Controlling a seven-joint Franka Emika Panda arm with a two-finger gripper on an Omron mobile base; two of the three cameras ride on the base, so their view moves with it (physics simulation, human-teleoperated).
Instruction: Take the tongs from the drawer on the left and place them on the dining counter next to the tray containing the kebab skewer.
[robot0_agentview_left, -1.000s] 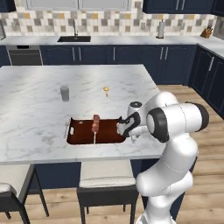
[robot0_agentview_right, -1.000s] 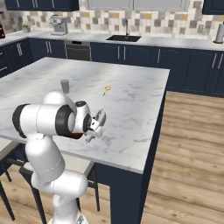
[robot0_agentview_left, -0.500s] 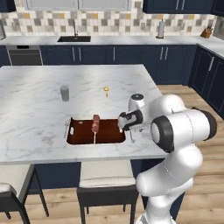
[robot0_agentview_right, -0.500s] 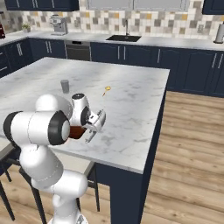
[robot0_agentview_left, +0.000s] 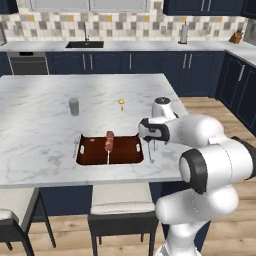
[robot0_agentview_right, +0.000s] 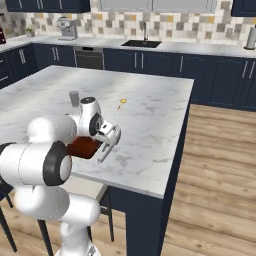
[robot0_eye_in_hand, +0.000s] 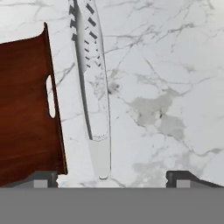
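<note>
We see the end effector (robot0_eye_in_hand: 111, 177) spread wide, gripping nothing; the tongs (robot0_eye_in_hand: 92, 87) lie beside the tray (robot0_eye_in_hand: 26, 109), stiff, slick metal, best pinched mid-length.

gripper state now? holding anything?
Gripper: open, holding nothing; the tongs lie on the dining counter beside the tray.

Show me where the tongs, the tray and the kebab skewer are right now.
tongs (robot0_eye_in_hand: 94, 87), hand view: middle of the slotted metal arms, lying on the marble.
tray (robot0_agentview_left: 92, 150), left base view: bare floor left of the skewer.
kebab skewer (robot0_agentview_left: 109, 140), left base view: meat chunks at its far end.
</note>
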